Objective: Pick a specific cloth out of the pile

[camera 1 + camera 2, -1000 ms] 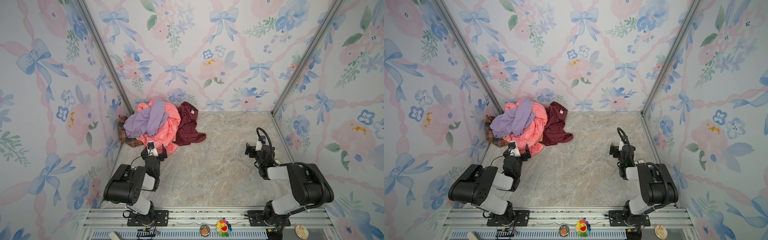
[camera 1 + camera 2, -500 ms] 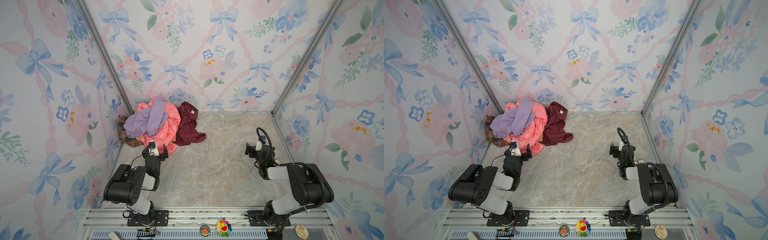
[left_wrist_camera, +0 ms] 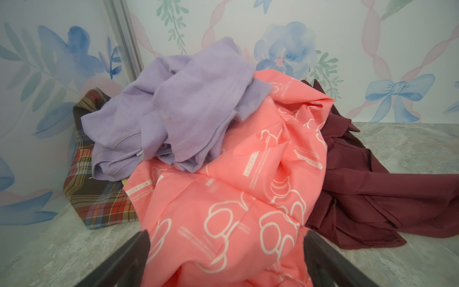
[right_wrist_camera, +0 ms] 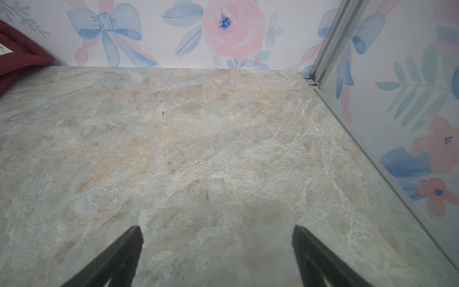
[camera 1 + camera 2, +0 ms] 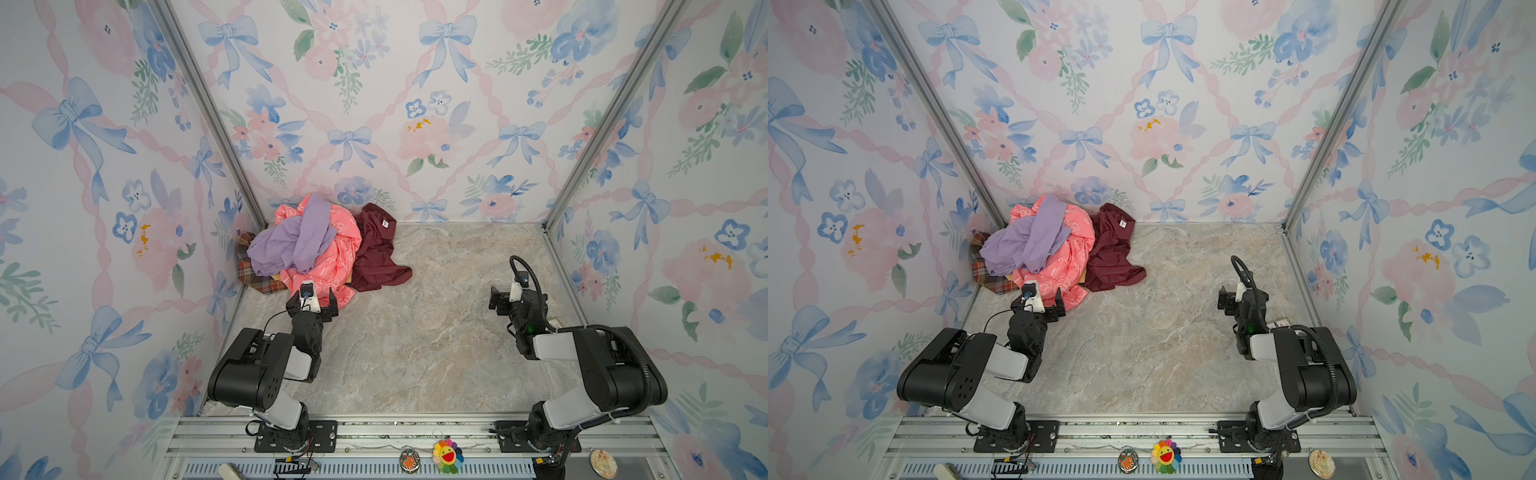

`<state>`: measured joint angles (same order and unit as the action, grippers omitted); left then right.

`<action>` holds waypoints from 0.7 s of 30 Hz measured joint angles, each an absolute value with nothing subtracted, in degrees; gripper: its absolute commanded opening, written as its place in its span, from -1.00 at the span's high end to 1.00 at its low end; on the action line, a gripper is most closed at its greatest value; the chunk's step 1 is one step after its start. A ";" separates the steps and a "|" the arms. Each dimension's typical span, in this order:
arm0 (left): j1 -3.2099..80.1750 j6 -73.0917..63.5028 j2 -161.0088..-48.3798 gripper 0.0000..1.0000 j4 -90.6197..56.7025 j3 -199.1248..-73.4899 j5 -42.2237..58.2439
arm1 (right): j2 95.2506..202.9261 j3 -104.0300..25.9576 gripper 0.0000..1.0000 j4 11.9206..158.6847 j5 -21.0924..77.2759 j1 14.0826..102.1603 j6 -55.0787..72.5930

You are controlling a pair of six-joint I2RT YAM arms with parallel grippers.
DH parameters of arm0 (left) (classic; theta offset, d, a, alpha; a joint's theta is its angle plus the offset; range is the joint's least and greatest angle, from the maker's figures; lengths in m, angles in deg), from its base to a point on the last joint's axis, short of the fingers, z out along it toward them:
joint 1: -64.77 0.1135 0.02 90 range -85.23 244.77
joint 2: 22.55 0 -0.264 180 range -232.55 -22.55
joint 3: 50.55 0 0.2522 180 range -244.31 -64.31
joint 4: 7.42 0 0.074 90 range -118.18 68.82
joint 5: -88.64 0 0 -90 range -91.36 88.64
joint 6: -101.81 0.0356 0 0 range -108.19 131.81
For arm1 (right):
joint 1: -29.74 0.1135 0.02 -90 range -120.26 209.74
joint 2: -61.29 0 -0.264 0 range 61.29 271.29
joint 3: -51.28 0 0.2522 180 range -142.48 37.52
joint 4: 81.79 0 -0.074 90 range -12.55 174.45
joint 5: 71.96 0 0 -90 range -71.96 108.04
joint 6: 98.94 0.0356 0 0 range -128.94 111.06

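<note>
1. the pile (image 5: pixel 320 249) you are working from sits in the far left corner of the table (image 5: pixel 424 340), heaped against the walls there.
2. the plaid cloth (image 5: pixel 254 277) you want is at the bottom of that heap on its left side, right along the table's left edge. in both top views only a strip of brown, red and yellow check shows. the left wrist view shows more of it (image 3: pixel 99 198), bunched up with its upper part against the left wall.
3. a lilac garment (image 5: pixel 293 245) lies on top and covers most of the plaid cloth. a coral-pink cloth (image 5: pixel 338 257) with white outline print spreads beneath the lilac one toward the near side of the pile.
4. a maroon garment (image 5: pixel 376 259) with a white tag (image 5: pixel 385 223) lies on the pile's right side, trailing out onto bare table.
5. your left gripper (image 5: pixel 311 302) is at the near edge of the pile, jaws spread wide and not closed on anything. in the left wrist view a coral-pink fold lies between the two fingers (image 3: pixel 124 261); whether either one touches the fabric you cannot tell.
6. the plaid cloth lies off to that gripper's left, apart from it.
7. your right gripper (image 5: pixel 513 296) is near the table's right edge, well apart from the pile. its jaws are wide over bare table and it is holding nothing.
</note>
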<state>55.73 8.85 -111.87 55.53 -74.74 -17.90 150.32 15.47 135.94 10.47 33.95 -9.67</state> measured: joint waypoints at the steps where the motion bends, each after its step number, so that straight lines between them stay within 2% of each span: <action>1: 55.69 8.89 -111.87 -0.96 55.55 -74.72 -18.01 | 150.32 15.58 -0.94 136.15 10.27 34.16 -9.87; 13: 55.43 9.29 -111.87 -0.96 56.77 -74.46 -18.03 | 148.90 21.92 -0.94 144.13 6.79 36.57 -11.60; 21: 55.43 9.27 -110.97 -0.96 56.80 -74.11 -19.01 | 136.07 21.46 -0.94 137.82 1.20 39.56 -11.99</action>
<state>55.43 9.27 -110.97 56.80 -74.11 -19.01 136.07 21.46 137.82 1.20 39.56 -11.99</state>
